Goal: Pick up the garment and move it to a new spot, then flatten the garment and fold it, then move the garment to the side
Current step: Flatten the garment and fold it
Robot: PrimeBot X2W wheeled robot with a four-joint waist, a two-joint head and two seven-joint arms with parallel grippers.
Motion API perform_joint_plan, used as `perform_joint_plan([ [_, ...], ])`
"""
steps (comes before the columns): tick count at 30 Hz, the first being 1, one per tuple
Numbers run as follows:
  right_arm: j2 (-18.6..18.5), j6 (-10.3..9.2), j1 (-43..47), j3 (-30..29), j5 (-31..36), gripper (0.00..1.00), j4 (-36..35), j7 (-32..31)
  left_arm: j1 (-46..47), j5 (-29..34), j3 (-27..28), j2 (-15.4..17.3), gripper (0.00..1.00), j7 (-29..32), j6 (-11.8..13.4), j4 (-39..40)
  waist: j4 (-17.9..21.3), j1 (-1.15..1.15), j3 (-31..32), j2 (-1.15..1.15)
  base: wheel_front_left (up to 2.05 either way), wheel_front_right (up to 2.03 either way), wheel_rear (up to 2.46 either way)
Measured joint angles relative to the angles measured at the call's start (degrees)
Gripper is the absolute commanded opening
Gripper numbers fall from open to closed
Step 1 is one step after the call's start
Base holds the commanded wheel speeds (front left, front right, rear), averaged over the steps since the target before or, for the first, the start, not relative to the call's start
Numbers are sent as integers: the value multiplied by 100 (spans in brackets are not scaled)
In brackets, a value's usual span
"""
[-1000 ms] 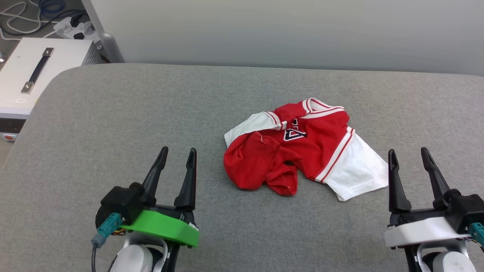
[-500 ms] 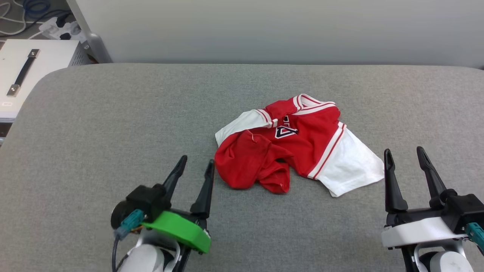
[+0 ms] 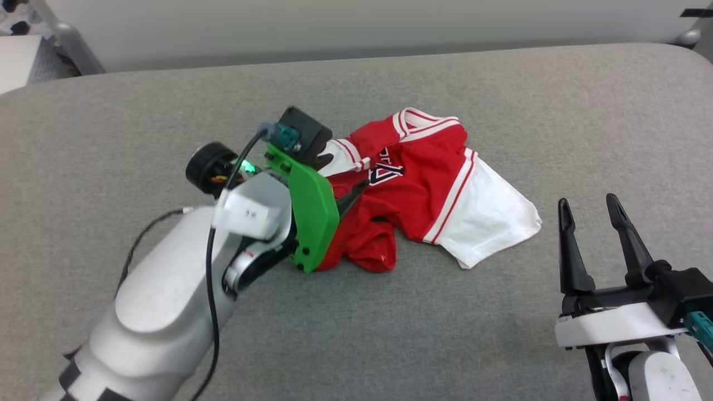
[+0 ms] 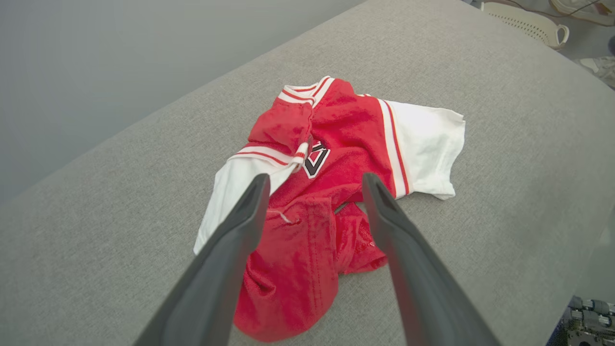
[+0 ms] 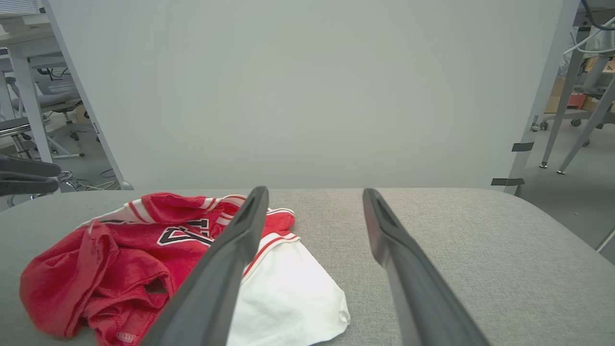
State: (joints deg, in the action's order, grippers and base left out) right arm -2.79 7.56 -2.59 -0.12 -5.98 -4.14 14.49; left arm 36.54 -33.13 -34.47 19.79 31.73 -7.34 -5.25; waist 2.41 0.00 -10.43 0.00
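Left wrist view: we hold our left claw (image 4: pixel 314 178) spread over the crumpled garment (image 4: pixel 346 120), perhaps brushing it; our right claw (image 3: pixel 587 199) gapes too.

So the garment (image 3: pixel 423 184) lies bunched up around the middle of the surface (image 3: pixel 139 111), a bit toward the far edge. The left pincer (image 3: pixel 345 175) is right at the garment's left side, its 2 fingers reaching in over the crumpled part; can't tell if they touch it. The right pincer (image 3: pixel 587 199) sits at the near right, well apart from the garment, with 1 sleeve spread out toward it. A wall (image 3: pixel 334 22) runs behind the surface.
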Motion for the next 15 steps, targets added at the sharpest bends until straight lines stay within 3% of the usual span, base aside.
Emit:
perform_joint_plan([
  [6,-2,0,-165,47,-118,100,5,0,1044,-616,-525,269,100,1279,0,-367,315,0,-268,0,0,0,0],
  [15,-2,0,-338,189,-289,100,20,0,1653,-712,-855,308,100,1638,0,-1101,670,0,-660,0,0,0,0],
])
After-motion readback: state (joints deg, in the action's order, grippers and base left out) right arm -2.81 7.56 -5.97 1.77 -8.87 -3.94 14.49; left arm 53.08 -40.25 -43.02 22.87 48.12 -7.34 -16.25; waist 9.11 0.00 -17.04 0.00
